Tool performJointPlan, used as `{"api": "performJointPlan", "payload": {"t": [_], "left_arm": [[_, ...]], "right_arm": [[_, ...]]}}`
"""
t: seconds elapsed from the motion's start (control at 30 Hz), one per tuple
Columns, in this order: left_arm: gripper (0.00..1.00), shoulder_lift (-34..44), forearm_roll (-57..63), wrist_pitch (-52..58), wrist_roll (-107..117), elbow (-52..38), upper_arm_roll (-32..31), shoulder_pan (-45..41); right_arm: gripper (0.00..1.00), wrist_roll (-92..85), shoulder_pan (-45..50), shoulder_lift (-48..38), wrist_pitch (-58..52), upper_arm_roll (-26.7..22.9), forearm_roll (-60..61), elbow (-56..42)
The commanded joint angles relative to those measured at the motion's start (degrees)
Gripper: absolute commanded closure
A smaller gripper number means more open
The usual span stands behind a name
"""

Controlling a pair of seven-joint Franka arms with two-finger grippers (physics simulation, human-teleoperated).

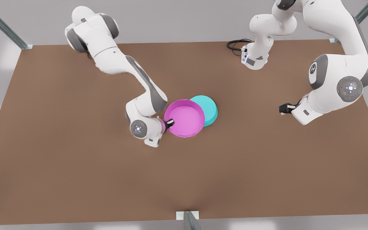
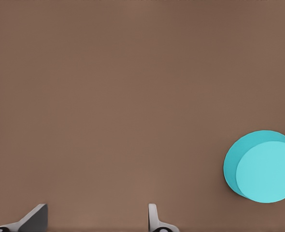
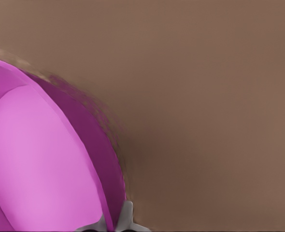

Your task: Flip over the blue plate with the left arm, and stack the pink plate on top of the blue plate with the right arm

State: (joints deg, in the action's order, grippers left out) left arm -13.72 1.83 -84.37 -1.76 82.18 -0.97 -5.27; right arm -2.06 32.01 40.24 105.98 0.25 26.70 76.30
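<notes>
Pink plate [image 1: 185, 116] magenta, lighter pink inside; blue plate [image 1: 209, 107] plain cyan; table [image 1: 75, 159] brown.

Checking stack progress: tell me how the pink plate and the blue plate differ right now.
The pink plate faces open side up; the blue plate lies flipped, flat base up. The right gripper is shut on the pink plate's rim; nothing grips the blue plate, with the left gripper open, far off. The pink plate overlaps the blue plate. Both are round, shallow, alike in size.

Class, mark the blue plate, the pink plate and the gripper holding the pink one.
blue plate [image 1: 209, 108]: front view, on its flat upturned base.
pink plate [image 1: 184, 118]: front view, on its light inside floor.
right gripper [image 1: 170, 122]: front view, at the pink rim.
</notes>
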Motion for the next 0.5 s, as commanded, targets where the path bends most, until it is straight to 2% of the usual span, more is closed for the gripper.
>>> {"api": "performJointPlan", "payload": {"t": [0.0,0.2,0.47], "left_arm": [[0.0,0.0,0.01,0.0,0.0,0.0,0.0,0.0],[0.0,0.0,0.01,0.09,0.0,0.0,0.0,0.0],[0.0,0.0,0.01,0.09,0.0,0.0,0.0,0.0]], "right_arm": [[0.79,0.47,0.6,0.01,0.01,0.01,0.8,-0.01],[0.79,3.29,6.04,0.1,0.36,0.45,3.18,0.16],[0.79,3.2,8.68,3.09,4.41,0.45,4.41,0.34]]}}
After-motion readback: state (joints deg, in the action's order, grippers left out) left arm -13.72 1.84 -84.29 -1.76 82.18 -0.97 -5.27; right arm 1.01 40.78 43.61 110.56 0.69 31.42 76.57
